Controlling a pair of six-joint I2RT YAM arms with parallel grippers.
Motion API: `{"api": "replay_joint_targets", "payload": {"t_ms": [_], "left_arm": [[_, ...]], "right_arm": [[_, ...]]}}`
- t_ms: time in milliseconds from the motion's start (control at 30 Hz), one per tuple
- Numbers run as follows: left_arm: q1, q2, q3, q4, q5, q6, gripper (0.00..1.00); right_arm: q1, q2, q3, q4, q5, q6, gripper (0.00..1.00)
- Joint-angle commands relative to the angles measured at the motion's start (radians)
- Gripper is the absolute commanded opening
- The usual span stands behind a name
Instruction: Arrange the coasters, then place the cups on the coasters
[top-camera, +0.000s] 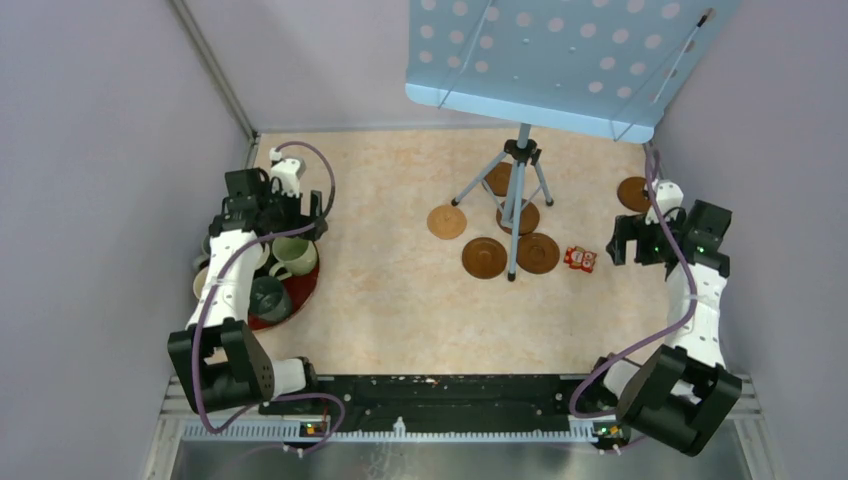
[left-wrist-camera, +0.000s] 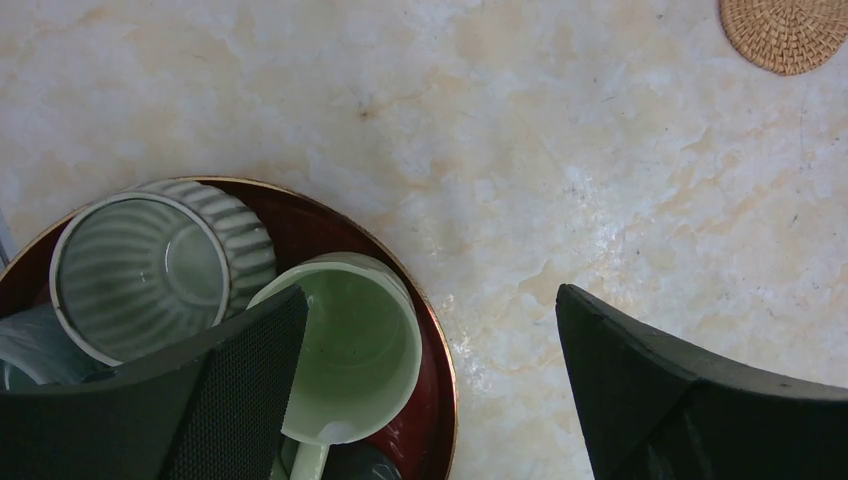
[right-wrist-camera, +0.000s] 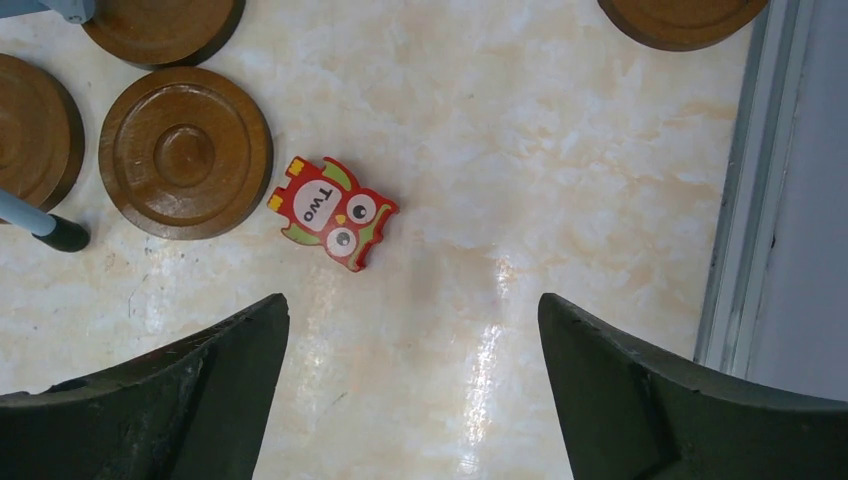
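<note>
Marbled table (top-camera: 400, 320) held unarranged coasters (top-camera: 484, 257) around its middle and right side, cups (top-camera: 293, 256) waiting on a tray (top-camera: 303, 291) at its left edge; my left pincer (left-wrist-camera: 430, 300) and right pincer (right-wrist-camera: 412, 300) gaped empty.

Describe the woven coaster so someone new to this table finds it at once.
Start at the tripod standing mid-table. On its side facing the red tray, the woven coaster lies alone, apart from the wooden coasters around the tripod's feet. It is lighter tan with a wicker weave; the others are smooth dark brown.
</note>
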Motion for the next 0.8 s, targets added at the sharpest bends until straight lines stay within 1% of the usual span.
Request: {"api": "replay_joint_targets", "payload": {"t_ms": [0, 67, 100, 200, 267, 367, 467, 567, 633, 667, 767], "left_arm": [[-0.008, 0.001, 0.032, 0.053, -0.024, -0.027, 0.99], [-0.007, 0.02, 0.056, 0.063, -0.058, -0.084, 0.99], [-0.008, 0.032, 0.069, 0.071, -0.072, -0.088, 0.99], [-0.007, 0.06, 0.098, 0.122, -0.117, -0.128, 0.99], [-0.008, 0.074, 0.111, 0.161, -0.069, -0.125, 0.99], [-0.016, 0.085, 0.101, 0.262, 0.047, -0.201, 0.99], [-0.092, 0.12, 0.114, 0.346, 0.051, -0.262, 0.99], [-0.229, 0.168, 0.137, 0.374, 0.029, -0.256, 0.99], [-0.295, 0.208, 0.152, 0.398, 0.089, -0.264, 0.99], [-0.316, 0.228, 0.155, 0.425, 0.131, -0.296, 0.99], [-0.371, 0.294, 0.121, 0.605, 0.221, -0.457, 0.99]], "right_arm": [[0.015, 0.019, 0.025, 0.04, 0.033, 0.034, 0.94], [0.015, 0.056, 0.059, 0.06, 0.097, 0.118, 0.94], [0.014, 0.077, 0.072, 0.061, 0.125, 0.141, 0.95], [0.013, 0.129, 0.14, 0.02, 0.146, 0.102, 0.95], [0.013, 0.154, 0.157, 0.022, 0.132, 0.094, 0.95], [0.013, 0.188, 0.178, 0.033, 0.057, 0.13, 0.95], [0.019, 0.208, 0.172, 0.072, -0.086, 0.19, 0.95], [0.046, 0.231, 0.171, 0.124, -0.137, 0.242, 0.95], [0.074, 0.25, 0.176, 0.133, -0.165, 0.231, 0.96], [0.091, 0.259, 0.182, 0.126, -0.189, 0.21, 0.96], [0.127, 0.297, 0.186, 0.146, -0.267, 0.216, 0.96]]}}
